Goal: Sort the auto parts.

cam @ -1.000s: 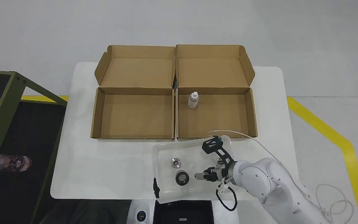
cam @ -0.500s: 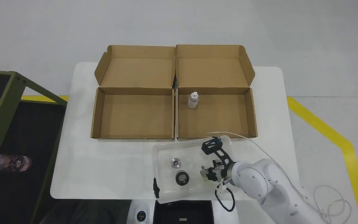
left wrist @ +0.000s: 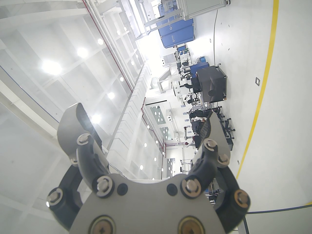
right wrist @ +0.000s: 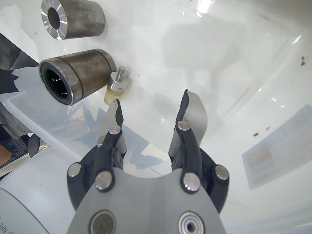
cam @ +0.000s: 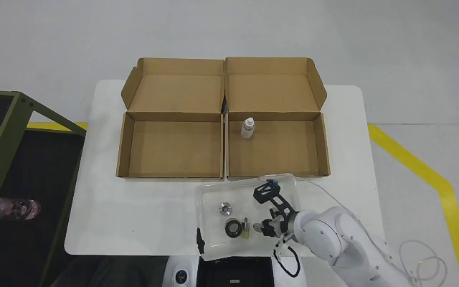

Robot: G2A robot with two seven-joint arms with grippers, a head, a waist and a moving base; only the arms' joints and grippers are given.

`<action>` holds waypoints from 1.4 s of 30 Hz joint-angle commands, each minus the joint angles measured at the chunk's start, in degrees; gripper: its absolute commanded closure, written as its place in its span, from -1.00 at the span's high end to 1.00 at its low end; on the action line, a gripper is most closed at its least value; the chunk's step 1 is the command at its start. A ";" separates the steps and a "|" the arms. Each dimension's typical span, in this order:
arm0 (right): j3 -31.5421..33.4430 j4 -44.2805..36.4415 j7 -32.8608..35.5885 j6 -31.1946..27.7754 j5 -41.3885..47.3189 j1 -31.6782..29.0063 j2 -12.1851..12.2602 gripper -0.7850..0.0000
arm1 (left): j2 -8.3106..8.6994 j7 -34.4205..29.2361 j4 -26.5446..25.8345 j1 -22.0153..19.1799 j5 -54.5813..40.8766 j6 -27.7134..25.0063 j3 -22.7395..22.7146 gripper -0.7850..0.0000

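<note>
In the clear plastic tray at the near edge of the white surface, three parts are noted: a dark steel bearing cylinder with grooved ends, a plain steel sleeve with a bored centre, and a small threaded stud on a cream base. The stud is seen close against the bearing cylinder's side; the sleeve lies apart from both.

Right claw: lowered into the tray, jaws partly open, nothing held. One fingertip is placed just beside the stud's cream base; contact cannot be told. The stud lies outside the gap, not between the jaws.

Left claw: spread wide, nothing held, pointed up into the hall, away from the work.

Progress: one item, a small white bottle, stands in the right-hand brown cardboard box; the left-hand cardboard box lies just beside it, lid open. Sorting is judged to be at an early stage, with three parts left in the tray to be moved. The stud is judged to be the part in hand; a sideways shift of the claw would be needed to bring it between the jaws.
</note>
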 commanded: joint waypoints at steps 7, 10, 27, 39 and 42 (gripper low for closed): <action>-2.37 0.46 0.22 -0.75 -0.41 1.04 -0.59 0.06 | 0.00 0.00 0.00 0.00 0.00 0.00 0.00 1.00; -3.52 0.66 0.35 -0.89 -0.41 1.55 -0.90 0.04 | 0.00 0.00 0.00 0.00 0.00 0.00 0.00 1.00; -8.09 2.34 0.65 1.68 -4.37 3.94 -2.41 -0.12 | 0.00 0.00 0.00 0.00 0.00 0.00 0.00 1.00; -8.17 1.63 1.72 3.41 -8.80 3.42 -2.66 -0.33 | 0.00 0.00 0.00 0.00 0.00 0.00 0.00 1.00; -8.23 1.29 2.40 4.39 -10.69 3.29 -2.72 -0.42 | 0.00 0.00 0.00 0.00 0.00 0.00 0.00 1.00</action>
